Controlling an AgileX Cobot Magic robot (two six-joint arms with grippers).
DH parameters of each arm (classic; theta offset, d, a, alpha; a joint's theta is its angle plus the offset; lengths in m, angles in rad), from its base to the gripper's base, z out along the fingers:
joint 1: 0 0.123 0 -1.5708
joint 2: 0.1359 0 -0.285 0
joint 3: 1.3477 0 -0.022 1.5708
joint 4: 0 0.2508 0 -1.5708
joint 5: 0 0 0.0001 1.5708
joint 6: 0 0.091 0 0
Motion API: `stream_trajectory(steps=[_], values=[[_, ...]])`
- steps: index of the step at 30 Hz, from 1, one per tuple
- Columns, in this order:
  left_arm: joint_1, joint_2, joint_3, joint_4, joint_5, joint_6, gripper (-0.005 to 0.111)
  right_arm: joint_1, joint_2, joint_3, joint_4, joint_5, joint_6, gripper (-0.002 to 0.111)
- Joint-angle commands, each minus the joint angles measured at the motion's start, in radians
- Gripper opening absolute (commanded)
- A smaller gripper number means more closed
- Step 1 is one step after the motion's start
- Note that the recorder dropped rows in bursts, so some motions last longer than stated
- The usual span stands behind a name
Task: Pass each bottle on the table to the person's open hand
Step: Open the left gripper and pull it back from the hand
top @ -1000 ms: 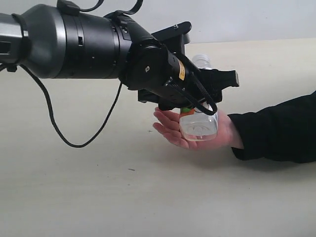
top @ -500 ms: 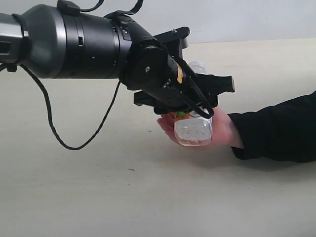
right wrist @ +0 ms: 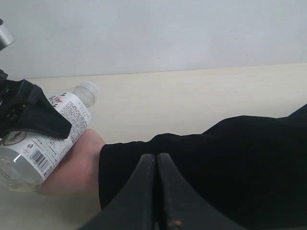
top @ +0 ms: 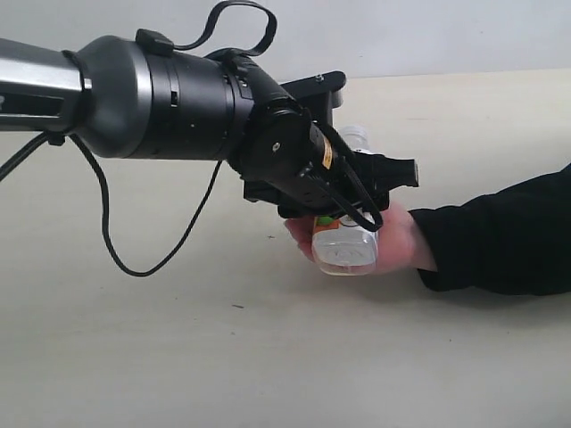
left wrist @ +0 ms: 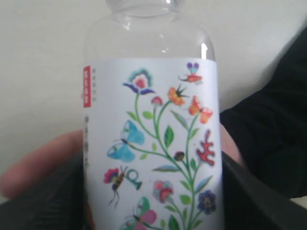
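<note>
Left gripper: the black left gripper (top: 379, 181), at the end of a thick black and silver arm, is clamped on the clear plastic bottle (top: 346, 245); in the left wrist view its dark fingers (left wrist: 45, 206) press against both sides of the label
Bottle: small and see-through, with a white label printed with coloured flowers and butterflies and a red strip down one edge; from where I stand it is tilted, with the neck up toward the far side of the table and the base low and nearer to me; the side that the right wrist view catches carries small print and a barcode
Where the bottle is: off the tabletop, gripped between the jaws and lying against the palm of the bare light-skinned hand (top: 399, 239), touching it
Hand: palm up, low over the table, reaching in from the right with its wrist in a black sleeve (top: 500, 236); its fingertips peek out to the left of the bottle's base
Right gripper: the black right gripper (right wrist: 157, 163) has its two fingers pressed flat together, and in its own view it sits in front of the sleeved forearm
Table: pale beige tabletop (top: 268, 357) with a faint grain and a few tiny dark specks
Cable: a thin black cable (top: 107, 227) droops in a loop below the left arm
</note>
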State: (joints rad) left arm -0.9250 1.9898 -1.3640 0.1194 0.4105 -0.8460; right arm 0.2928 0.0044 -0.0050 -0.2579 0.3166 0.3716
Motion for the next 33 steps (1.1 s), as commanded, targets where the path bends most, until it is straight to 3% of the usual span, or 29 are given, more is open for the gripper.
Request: stream_trajectory(steps=[1,8,11,14,30,32,33], values=[[-0.004,-0.001,0.002,0.009,-0.024,0.008,0.027,0.004,-0.004,0.005,-0.003,-0.008,-0.005,0.0],[-0.004,-0.001,0.002,0.009,0.012,0.008,0.076,0.004,-0.004,0.005,-0.003,-0.008,-0.005,0.0],[-0.004,-0.003,0.002,0.009,0.033,0.008,0.09,0.004,-0.004,0.005,-0.003,-0.008,-0.005,0.0],[-0.004,-0.009,0.002,0.009,0.048,0.021,0.096,0.004,-0.004,0.005,-0.003,-0.008,-0.005,0.0],[-0.008,-0.254,0.032,0.033,0.131,0.362,0.095,0.004,-0.004,0.005,-0.003,-0.008,-0.005,0.0],[-0.022,-0.33,0.112,0.032,0.085,0.413,0.076,0.004,-0.004,0.005,-0.003,-0.008,-0.005,0.0],[-0.027,-0.384,0.195,0.032,0.016,0.424,0.053,0.004,-0.004,0.005,-0.003,-0.008,-0.005,0.0]])
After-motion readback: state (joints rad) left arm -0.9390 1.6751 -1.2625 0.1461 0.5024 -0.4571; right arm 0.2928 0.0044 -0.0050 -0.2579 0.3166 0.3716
